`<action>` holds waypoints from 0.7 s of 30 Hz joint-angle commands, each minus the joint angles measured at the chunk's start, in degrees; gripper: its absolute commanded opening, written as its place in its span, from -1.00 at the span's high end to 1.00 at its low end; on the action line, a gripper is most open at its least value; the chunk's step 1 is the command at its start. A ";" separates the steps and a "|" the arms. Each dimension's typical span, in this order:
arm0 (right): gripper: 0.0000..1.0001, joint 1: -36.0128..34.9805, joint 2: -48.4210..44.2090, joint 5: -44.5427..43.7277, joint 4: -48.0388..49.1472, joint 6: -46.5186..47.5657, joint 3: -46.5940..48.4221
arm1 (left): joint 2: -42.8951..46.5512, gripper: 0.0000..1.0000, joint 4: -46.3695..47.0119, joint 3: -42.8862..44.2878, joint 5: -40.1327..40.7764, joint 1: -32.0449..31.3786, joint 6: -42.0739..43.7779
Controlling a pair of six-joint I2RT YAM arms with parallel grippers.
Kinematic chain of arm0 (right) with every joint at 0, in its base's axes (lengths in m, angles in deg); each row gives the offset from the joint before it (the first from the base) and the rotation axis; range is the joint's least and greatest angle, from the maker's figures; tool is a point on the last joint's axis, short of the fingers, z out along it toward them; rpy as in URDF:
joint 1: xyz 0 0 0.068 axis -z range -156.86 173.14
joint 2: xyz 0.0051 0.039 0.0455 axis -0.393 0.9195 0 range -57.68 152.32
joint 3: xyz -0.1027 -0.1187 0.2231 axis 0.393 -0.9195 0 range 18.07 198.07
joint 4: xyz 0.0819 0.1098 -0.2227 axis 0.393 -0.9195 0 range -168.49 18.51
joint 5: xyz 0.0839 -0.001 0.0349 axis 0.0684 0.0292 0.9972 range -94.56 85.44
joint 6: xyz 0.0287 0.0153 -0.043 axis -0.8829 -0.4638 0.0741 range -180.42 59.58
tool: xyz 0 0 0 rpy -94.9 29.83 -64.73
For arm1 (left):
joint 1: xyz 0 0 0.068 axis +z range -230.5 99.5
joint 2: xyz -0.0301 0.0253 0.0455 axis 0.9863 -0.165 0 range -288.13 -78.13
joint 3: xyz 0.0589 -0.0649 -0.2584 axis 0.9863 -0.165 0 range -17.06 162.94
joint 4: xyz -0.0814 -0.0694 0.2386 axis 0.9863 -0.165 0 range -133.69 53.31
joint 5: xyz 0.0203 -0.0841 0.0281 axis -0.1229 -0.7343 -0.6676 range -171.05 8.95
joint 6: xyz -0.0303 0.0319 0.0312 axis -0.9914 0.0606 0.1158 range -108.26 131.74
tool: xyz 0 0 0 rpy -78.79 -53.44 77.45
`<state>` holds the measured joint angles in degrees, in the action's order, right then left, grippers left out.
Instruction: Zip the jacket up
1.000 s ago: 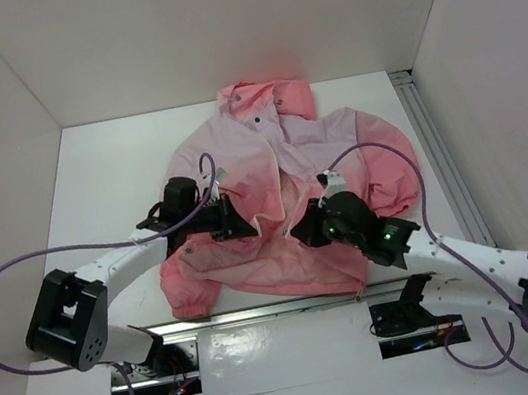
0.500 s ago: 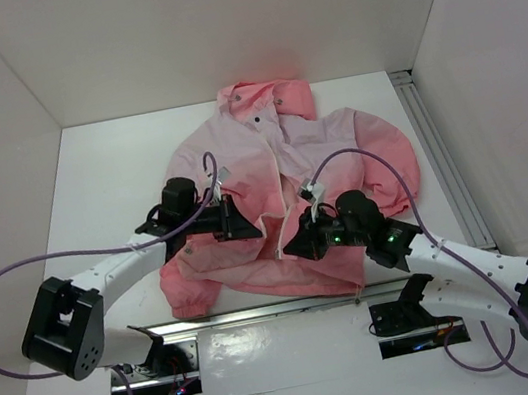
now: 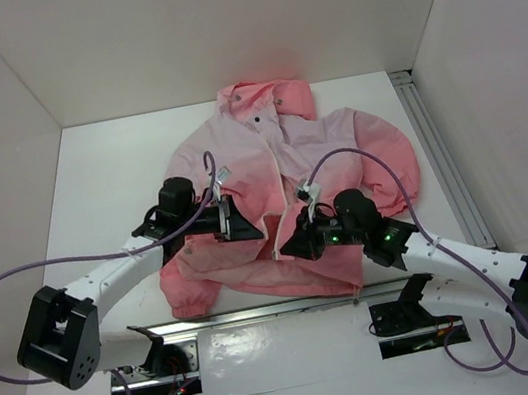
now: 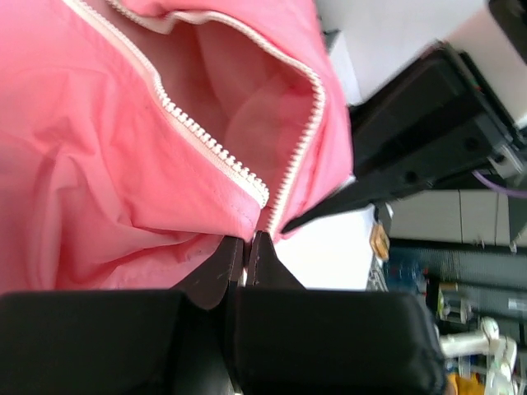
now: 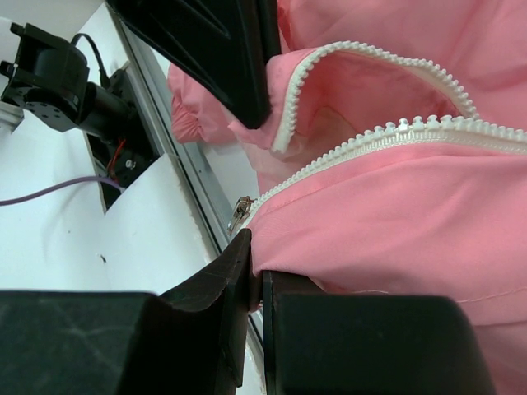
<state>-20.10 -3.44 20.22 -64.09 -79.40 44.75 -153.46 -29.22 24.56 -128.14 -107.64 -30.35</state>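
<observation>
Pink fabric fills both my wrist views. The jacket point(image 3: 285, 169) lies spread on the white counter point(image 3: 103, 174) with its hood point(image 3: 263, 101) away from my bases, and the front zipper point(image 4: 216, 152) gapes open down at the hem. My left claw point(image 4: 244, 251) is pinched tight on the thin hem, right at the bottom end of one zipper row. My right claw point(image 5: 256, 267) is clamped on the other front edge, just beside the metal slider point(image 5: 240, 214).
</observation>
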 commanded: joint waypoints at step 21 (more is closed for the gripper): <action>1.00 2.81 -4.75 5.81 3.15 2.46 3.47 | -0.96 1.00 18.72 -2.87 -17.77 -0.11 1.74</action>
<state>-18.16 -6.48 24.04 -63.52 -78.33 45.19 -154.00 -15.93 22.49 -142.35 -107.64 -30.19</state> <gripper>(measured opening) 0.132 0.049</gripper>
